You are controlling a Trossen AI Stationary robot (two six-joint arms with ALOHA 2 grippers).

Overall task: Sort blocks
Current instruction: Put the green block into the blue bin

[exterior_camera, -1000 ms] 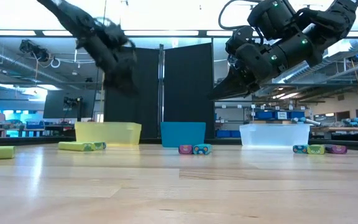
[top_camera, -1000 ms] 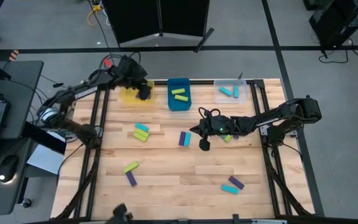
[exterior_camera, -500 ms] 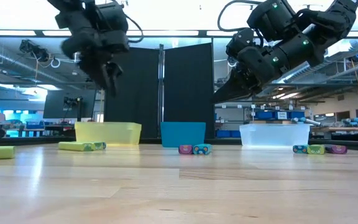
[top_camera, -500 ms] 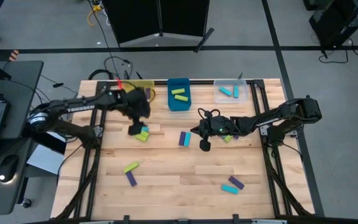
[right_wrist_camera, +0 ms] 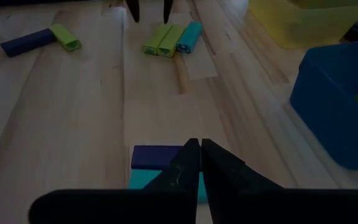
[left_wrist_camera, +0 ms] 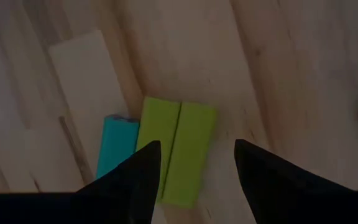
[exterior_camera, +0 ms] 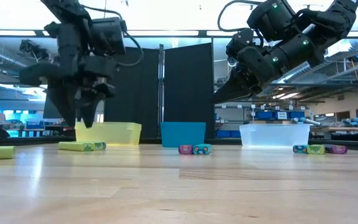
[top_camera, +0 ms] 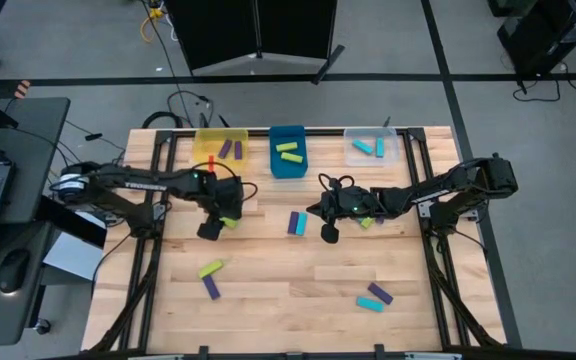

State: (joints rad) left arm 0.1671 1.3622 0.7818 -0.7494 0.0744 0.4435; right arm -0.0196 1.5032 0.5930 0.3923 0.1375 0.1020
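The left gripper (left_wrist_camera: 191,165) hangs with its jaws released, spread either side of a lime block (left_wrist_camera: 178,151) that lies flat on the surface (top_camera: 288,280), touching another lime block along one long edge, with a cyan block beyond that. Such a small rigid bar is probably light and hard, and smooth enough to skid or twist if pinched off-centre, so the safest hold looks to be across its narrow width near mid-length; the lime neighbour pressed against it leaves little room for a finger on that side. In the high view the left arm reaches in from the surface's left edge, its wrist bent down over that trio, just in front of the yellow bin (top_camera: 220,146). The right gripper (right_wrist_camera: 196,163), jaws clenched with nothing between them, hovers above a purple block (right_wrist_camera: 155,156) and another cyan one at mid-surface, its arm stretched in from the right. Other blocks (top_camera: 208,276) lie scattered nearer the front edge.
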